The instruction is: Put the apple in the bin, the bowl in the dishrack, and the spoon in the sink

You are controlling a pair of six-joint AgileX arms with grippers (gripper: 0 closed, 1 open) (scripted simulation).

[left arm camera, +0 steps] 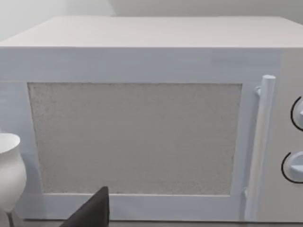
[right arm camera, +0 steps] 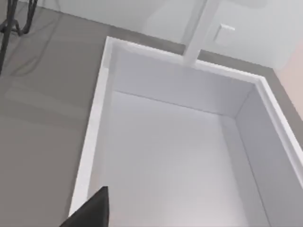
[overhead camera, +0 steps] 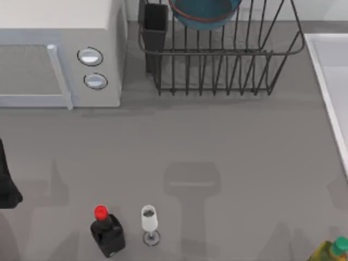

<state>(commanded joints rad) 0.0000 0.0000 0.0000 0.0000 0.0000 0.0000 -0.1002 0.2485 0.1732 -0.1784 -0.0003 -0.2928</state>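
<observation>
The deep-blue bowl [overhead camera: 204, 12] rests inside the black wire dishrack [overhead camera: 228, 65] at the top centre, beside its black utensil cup [overhead camera: 155, 32]. The pale sink [overhead camera: 329, 81] lies along the right edge. In the right wrist view the sink's basin [right arm camera: 165, 161] is bare, and a dark part of my right gripper [right arm camera: 92, 213] hangs above its near rim. A dark bit of my left arm [overhead camera: 6, 185] sits at the table's left edge. My left gripper [left arm camera: 92, 213] faces the microwave door. The apple, spoon and bin are out of view.
A white microwave [overhead camera: 60, 49] fills the back left; its door [left arm camera: 137, 137] is shut. A red-capped black bottle [overhead camera: 107, 231] and a white wine glass [overhead camera: 149, 220] stand near the front. A yellow-green bottle [overhead camera: 331, 251] is at the front right. A tap [right arm camera: 199, 33] rises behind the sink.
</observation>
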